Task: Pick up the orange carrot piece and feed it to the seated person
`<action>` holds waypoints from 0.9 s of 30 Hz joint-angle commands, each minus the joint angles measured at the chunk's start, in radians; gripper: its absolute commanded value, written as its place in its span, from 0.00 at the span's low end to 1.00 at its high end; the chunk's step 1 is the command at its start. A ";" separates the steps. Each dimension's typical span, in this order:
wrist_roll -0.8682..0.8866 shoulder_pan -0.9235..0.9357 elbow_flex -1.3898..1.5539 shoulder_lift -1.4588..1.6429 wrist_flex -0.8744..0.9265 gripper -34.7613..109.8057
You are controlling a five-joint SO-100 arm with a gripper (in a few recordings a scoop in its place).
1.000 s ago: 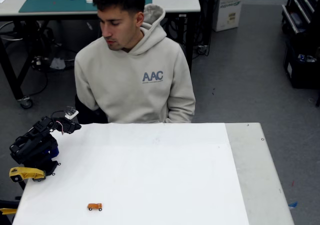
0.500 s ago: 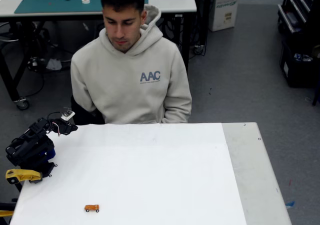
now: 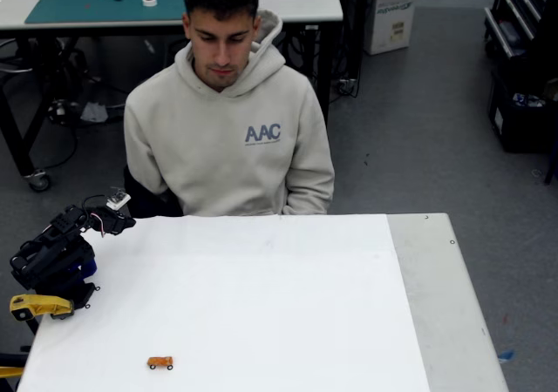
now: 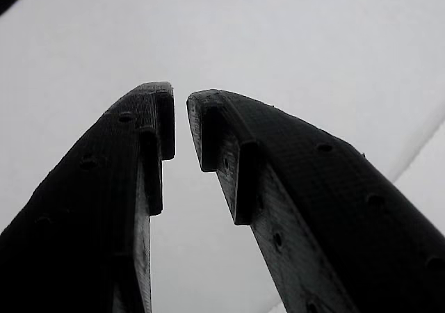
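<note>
The orange toy car [image 3: 160, 362] lies flat on the white table [image 3: 261, 305], near the front edge and toward the left in the fixed view, with nothing touching it. The arm [image 3: 57, 257] sits folded at the table's left edge, well apart from the toy car, beside a yellow part [image 3: 37, 306]. In the wrist view the gripper [image 4: 181, 122] points at bare white tabletop, its black fingers [image 4: 139, 160] nearly together with only a narrow gap at the tips and nothing between them. The seated person [image 3: 228, 122] in a grey hoodie sits behind the far edge, head bowed toward the table.
</note>
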 commanded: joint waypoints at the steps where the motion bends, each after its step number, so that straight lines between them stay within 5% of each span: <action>1: 0.014 -0.014 -0.029 0.020 0.000 0.23; 27: 0.014 -0.012 -0.038 0.021 0.003 0.22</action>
